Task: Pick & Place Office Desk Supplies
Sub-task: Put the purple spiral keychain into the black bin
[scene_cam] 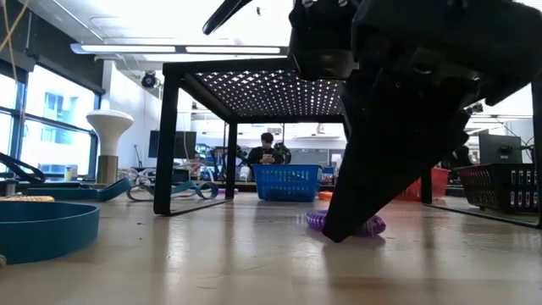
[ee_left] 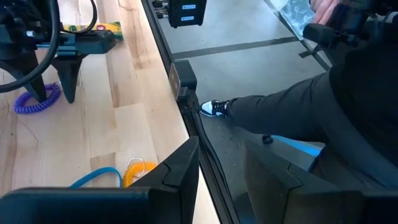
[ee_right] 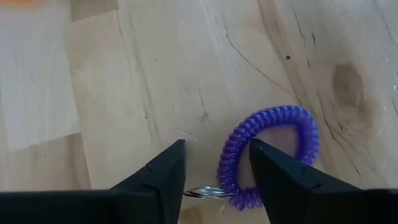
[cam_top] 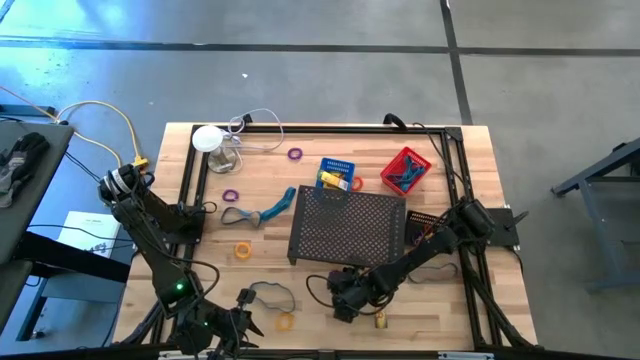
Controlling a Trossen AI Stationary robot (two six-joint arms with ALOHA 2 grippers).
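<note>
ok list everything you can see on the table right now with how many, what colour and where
Mesh tray: one, black, table centre.
Small baskets: one blue, one red, behind the tray.
Coil rings: purple at the far edge, left of the tray, and under the right arm; orange left of the tray and at the near edge.
Rubber band loops: three, one blue left of the tray, one blue-grey near the left gripper, one grey by the right arm.
Lamp: one, white-topped, far left.
Right gripper: jaws open, straddling one side of the purple coil.
Left gripper: near left edge.
</note>
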